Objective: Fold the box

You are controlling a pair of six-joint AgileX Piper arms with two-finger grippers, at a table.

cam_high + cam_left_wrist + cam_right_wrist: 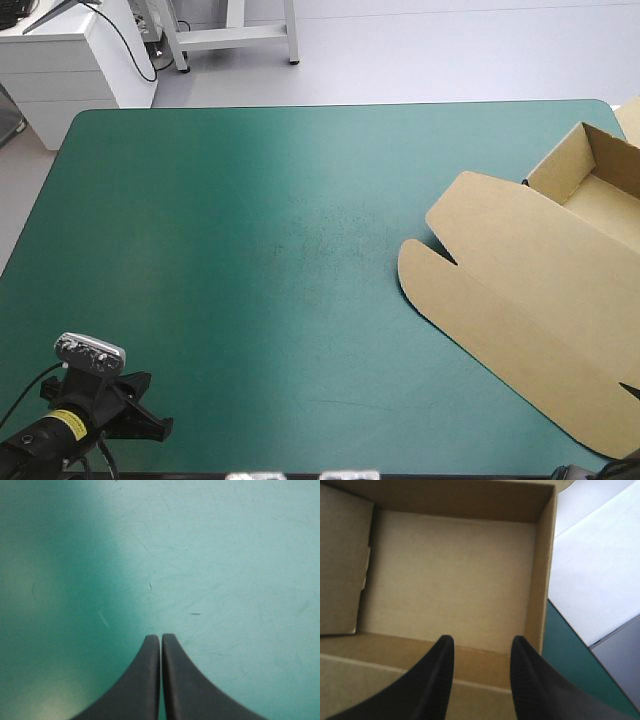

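Black fingers (pixel 142 685) of the left gripper (pixel 160 638) are pressed together with the tips meeting in a narrow arch and nothing between them. It is over bare teal-green cover (pixel 225 555). In the high view the left arm (pixel 105 410) sits at the near left corner of the counter (pixel 250 250), well apart from the box (pixel 530 290).

The brown box is on the right side of the counter and runs out past the right of the high view. The lid (pixel 500 310) lies flat, nearer and toward the middle, with two rounded flaps and a slit between them. The tray (pixel 600 195) is at the far right, open, walls raised.

The right gripper (pixel 482 642) is above the box. Its fingers (pixel 437 680) stand moderately apart and hold nothing. The tips are over the fold where tray and lid join; cannot tell if they touch the board. Ahead of them is the bare tray floor (pixel 450 575). One side wall (pixel 542 570) stands upright, with a strip of cover just beyond it. A folded-in flap (pixel 340 565) is on the opposite side, and the end wall (pixel 455 500) is farthest.
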